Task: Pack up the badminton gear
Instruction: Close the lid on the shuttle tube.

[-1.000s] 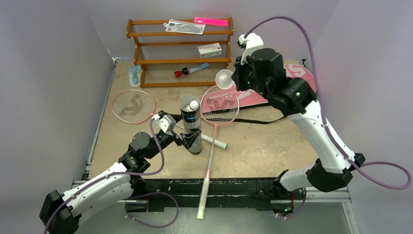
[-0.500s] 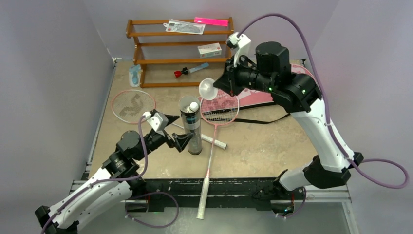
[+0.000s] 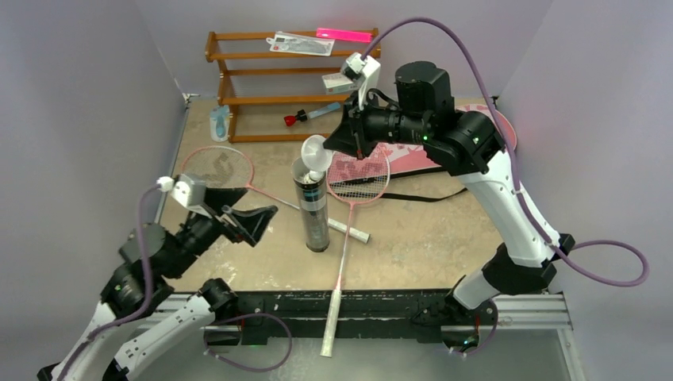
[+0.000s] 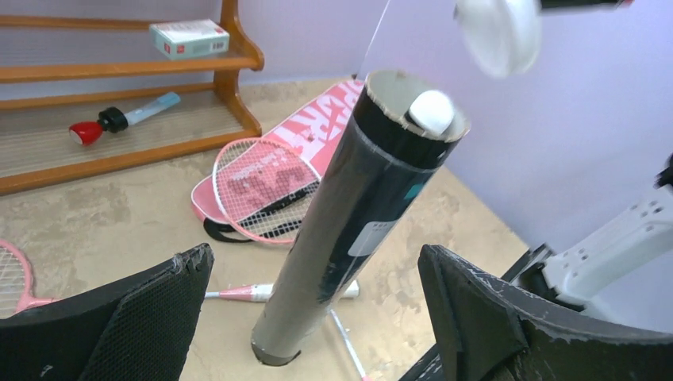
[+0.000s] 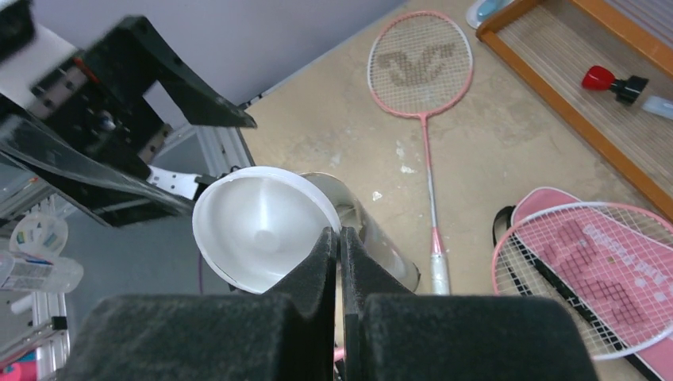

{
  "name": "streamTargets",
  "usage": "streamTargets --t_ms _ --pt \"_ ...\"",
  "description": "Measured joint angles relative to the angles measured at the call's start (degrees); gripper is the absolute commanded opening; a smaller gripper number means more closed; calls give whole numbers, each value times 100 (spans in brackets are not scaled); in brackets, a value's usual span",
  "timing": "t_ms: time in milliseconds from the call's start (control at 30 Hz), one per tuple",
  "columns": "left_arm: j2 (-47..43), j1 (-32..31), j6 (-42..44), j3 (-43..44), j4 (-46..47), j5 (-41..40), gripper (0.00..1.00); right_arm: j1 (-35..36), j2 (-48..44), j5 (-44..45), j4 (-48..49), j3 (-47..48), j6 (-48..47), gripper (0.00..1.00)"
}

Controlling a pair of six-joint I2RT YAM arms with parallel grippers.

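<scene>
As the overhead camera shows it, my arms work on a mottled tan table [image 3: 428,238] closed in by plain lilac walls, with a wooden rack [image 3: 238,99] against the back wall at upper centre. One pink racket [image 3: 216,171] lies flat at left of centre. The second racket [image 3: 359,176] lies at centre, its head partly over the pink bag [image 3: 417,161] and its handle hanging past the near edge. The black tube [image 3: 315,218] stands upright between the two racket heads. My right arm arches in from the lower right with its wrist turned leftward. The right gripper [image 3: 332,149] is pinched tight on the white lid just above the tube's mouth. My left arm is folded low at lower left, with the left gripper [image 3: 262,198] spread wide and empty, left of the tube and apart from it.

From my left wrist, both fingers [image 4: 135,317] fill the bottom corners. The tube leans across the middle between them, untouched, and a shuttlecock [image 4: 431,111] sits cork-up in its open top.

From my right wrist, the closed fingertips clamp the rim of the held lid at centre-left, with the tube's mouth directly behind.
</scene>
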Motion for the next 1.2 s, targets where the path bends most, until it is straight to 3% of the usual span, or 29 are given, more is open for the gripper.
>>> streamTargets --t_ms 133,367,667,1200 --pt "11 0 -428 885 -595 -96 100 297 105 155 -20 116 0 0" --pt "529 0 -640 1703 -737 -22 99 579 227 551 -240 155 -9 0" --pt "1558 0 -973 1751 -376 245 93 614 223 927 -302 140 -31 0" --pt "1727 0 -1038 1818 136 308 88 619 234 1049 -319 136 -114 0"
